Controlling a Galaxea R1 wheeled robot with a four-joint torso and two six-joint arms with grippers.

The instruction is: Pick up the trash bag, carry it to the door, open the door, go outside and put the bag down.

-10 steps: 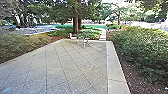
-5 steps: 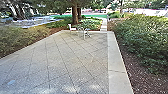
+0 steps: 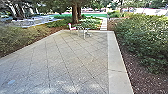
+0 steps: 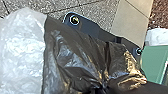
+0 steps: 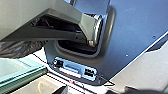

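The black trash bag shows large in the left wrist view, its folds drawn together where my left gripper is shut on it. Beside the black plastic bulges a pale, see-through bag; I cannot tell whether the two are joined. Dark crumpled plastic also appears in the right wrist view, behind a grey arm link and close to the robot's body.
Paving stretches ahead, with a pale border strip on its right. Bushes and mulch flank that strip. A chair and a small table stand at the far end, before a tree trunk. A narrow path leads on.
The head camera's view has shifted downward, bringing more of the near paving into sight. Between the last two head pictures it has barely moved.
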